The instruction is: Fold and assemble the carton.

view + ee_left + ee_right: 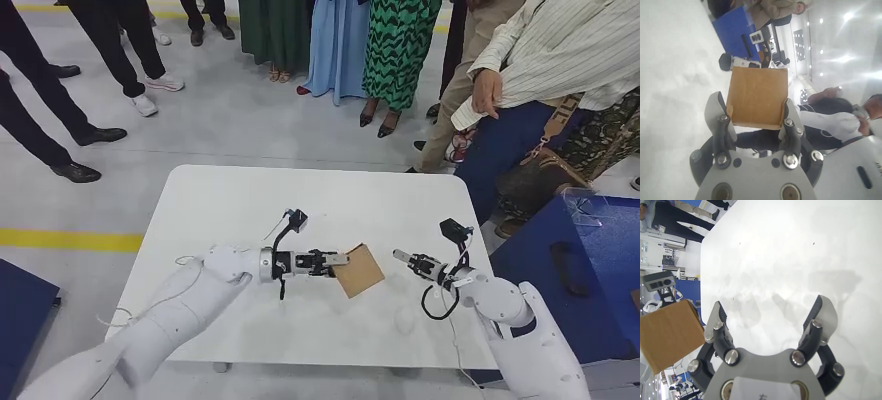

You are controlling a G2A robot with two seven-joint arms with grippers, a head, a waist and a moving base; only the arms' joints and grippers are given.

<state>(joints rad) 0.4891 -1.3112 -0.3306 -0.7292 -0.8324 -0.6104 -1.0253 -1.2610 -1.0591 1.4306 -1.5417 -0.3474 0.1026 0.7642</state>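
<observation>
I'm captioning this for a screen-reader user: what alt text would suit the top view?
The left tool grips a brown carton by one edge over a white table. The right tool is open, a short way from the carton and not touching it.

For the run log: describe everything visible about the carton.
The carton is plain brown cardboard, already box-shaped, with low walls around an open face turned toward the left gripper. It hangs tilted, apparently off the white table, above its middle part. That gripper clamps it, a finger on each side wall. The open right gripper is apart from it.
</observation>
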